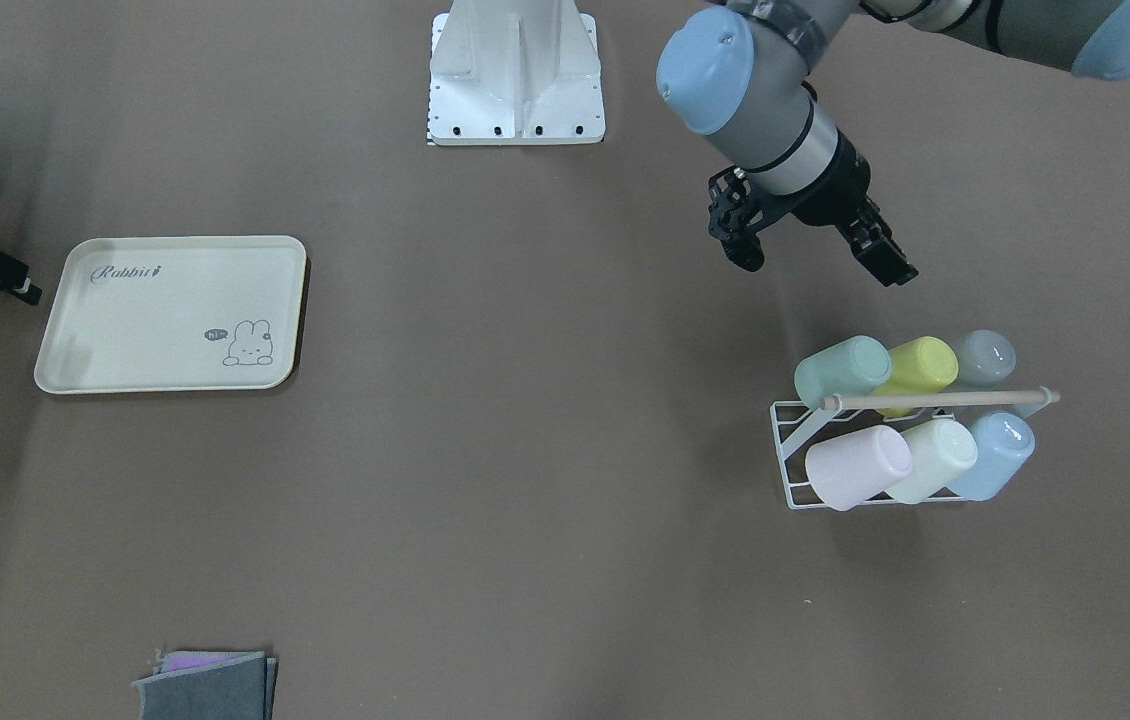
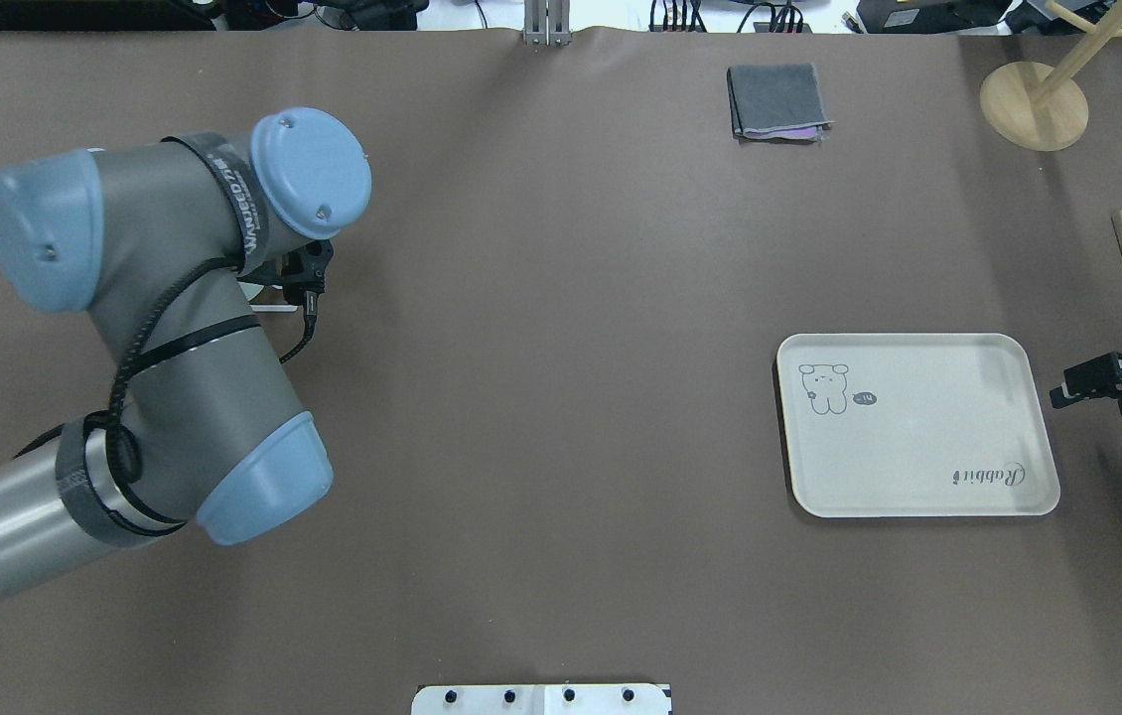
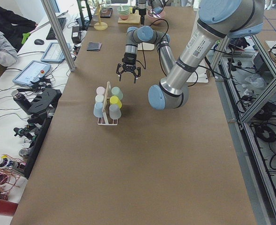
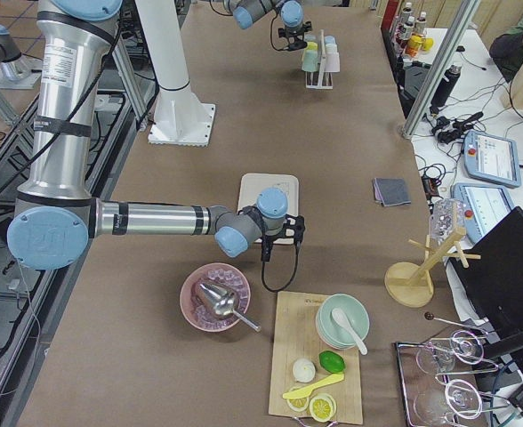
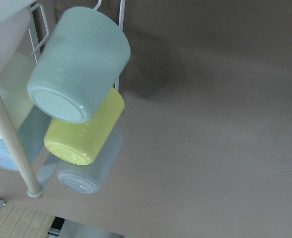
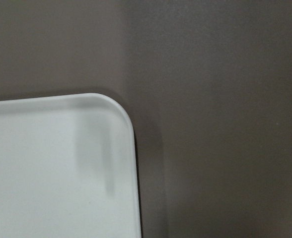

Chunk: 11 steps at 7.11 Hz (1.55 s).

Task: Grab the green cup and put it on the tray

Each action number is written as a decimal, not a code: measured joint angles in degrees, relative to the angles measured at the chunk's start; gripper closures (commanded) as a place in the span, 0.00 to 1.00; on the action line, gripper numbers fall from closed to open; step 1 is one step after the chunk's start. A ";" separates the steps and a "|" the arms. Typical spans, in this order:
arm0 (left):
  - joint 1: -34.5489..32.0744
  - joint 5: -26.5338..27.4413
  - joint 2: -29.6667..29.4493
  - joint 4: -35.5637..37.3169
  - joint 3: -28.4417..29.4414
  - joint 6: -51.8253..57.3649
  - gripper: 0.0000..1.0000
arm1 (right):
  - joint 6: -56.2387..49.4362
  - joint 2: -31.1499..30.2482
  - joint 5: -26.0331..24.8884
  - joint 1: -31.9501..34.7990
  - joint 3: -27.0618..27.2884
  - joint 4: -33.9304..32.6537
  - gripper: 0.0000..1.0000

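The green cup (image 1: 843,368) looks like smooth plastic with a faint sheen, and the cream tray (image 1: 155,335) is matt. The rack (image 1: 791,497) is white-coated wire, its rod (image 1: 935,399) bare wood. The folded cloth (image 1: 205,688) is grey, the table (image 1: 545,450) a matt, papery brown.

Even diffuse light, soft shadows; wrist views soft (tray (image 6: 61,173) edge fuzzy).
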 measured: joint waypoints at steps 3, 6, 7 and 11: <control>4.12 14.08 -2.23 -3.61 7.20 9.17 0.01 | 0.94 2.23 -0.41 -3.09 -2.44 0.08 0.18; 7.26 23.37 -1.54 -11.31 12.51 21.34 0.01 | 1.28 3.77 -0.87 -4.55 -2.71 -0.32 0.32; 8.22 24.31 -1.36 -11.81 13.09 22.55 0.02 | 1.26 3.84 -0.87 -4.61 -2.66 -0.32 0.32; 12.33 29.47 -0.04 -8.77 13.54 17.24 0.02 | 1.21 3.38 -0.81 -4.49 -2.40 -0.23 0.35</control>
